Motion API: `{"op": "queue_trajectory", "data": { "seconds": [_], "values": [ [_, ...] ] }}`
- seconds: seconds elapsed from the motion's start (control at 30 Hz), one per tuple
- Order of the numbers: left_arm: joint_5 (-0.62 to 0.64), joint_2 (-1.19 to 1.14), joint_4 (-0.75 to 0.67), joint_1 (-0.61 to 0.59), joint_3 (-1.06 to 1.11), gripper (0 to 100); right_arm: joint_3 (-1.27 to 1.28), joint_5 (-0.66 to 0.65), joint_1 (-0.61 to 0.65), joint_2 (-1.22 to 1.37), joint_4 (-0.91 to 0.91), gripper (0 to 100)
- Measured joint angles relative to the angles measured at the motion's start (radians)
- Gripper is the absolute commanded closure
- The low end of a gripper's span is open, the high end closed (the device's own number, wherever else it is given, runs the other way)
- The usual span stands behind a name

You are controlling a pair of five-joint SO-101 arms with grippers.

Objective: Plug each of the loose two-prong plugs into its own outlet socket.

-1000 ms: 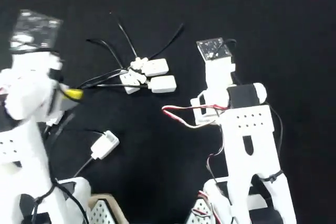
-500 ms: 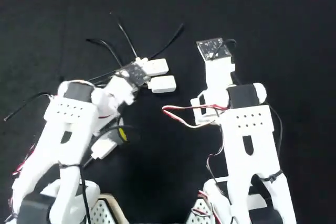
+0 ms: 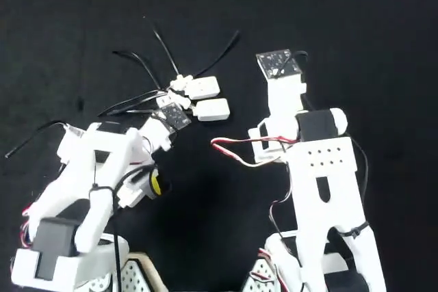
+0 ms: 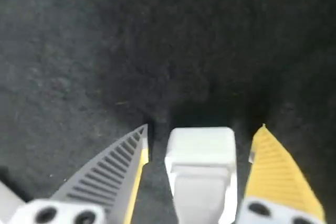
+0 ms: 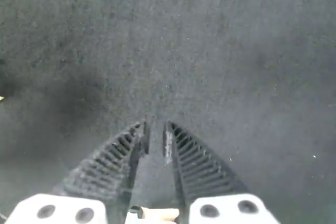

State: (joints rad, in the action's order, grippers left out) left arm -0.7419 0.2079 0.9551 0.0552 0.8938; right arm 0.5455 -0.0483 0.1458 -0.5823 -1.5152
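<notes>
Though unclamped, plug (image 4: pixel 200 174) inside left gripper (image 4: pixel 203 128)

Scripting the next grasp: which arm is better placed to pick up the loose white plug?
Left. The left end effector is open, straddling the white plug, so it is likely one close away from a grasp. The right end effector is shut over bare table, holding nothing.

on the table (image 4: pixel 157 35), a plug (image 4: pixel 200 163) lies between the fingers (image 4: pixel 273 166) of the left pincer (image 4: pixel 203 129), touching neither.
</notes>
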Motion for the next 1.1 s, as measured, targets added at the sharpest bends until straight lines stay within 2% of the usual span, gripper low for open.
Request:
{"op": "queue_trajectory", "data": {
  "seconds": [0.2,0.3,0.47,0.53,0.73,0.87,1.0,1.1],
  "values": [
    [0.012,-0.021,-0.003,-0.008,-0.021,77,0.000,0.000,0.000,0.000,0.000,94.9],
    [-0.029,-0.021,-0.003,-0.008,-0.021,78,0.000,0.000,0.000,0.000,0.000,94.9],
    [-0.063,-0.020,0.002,-0.020,-0.021,97,0.000,0.000,0.000,0.000,0.000,94.9],
    [-0.064,-0.018,0.009,-0.035,-0.035,96,0.000,0.000,0.000,0.000,0.000,94.9],
    [-0.084,0.003,0.158,-0.167,-0.190,96,0.000,0.000,0.000,0.000,0.000,94.9],
    [-0.183,0.058,0.292,-0.252,-0.345,96,0.000,0.000,0.000,0.000,0.000,94.9],
    [-0.264,0.064,0.301,-0.365,-0.477,95,0.000,0.000,0.000,0.000,0.000,94.9],
    [-0.290,0.063,0.233,-0.439,-0.511,95,0.000,0.000,0.000,0.000,0.000,94.9]
  ]
}}
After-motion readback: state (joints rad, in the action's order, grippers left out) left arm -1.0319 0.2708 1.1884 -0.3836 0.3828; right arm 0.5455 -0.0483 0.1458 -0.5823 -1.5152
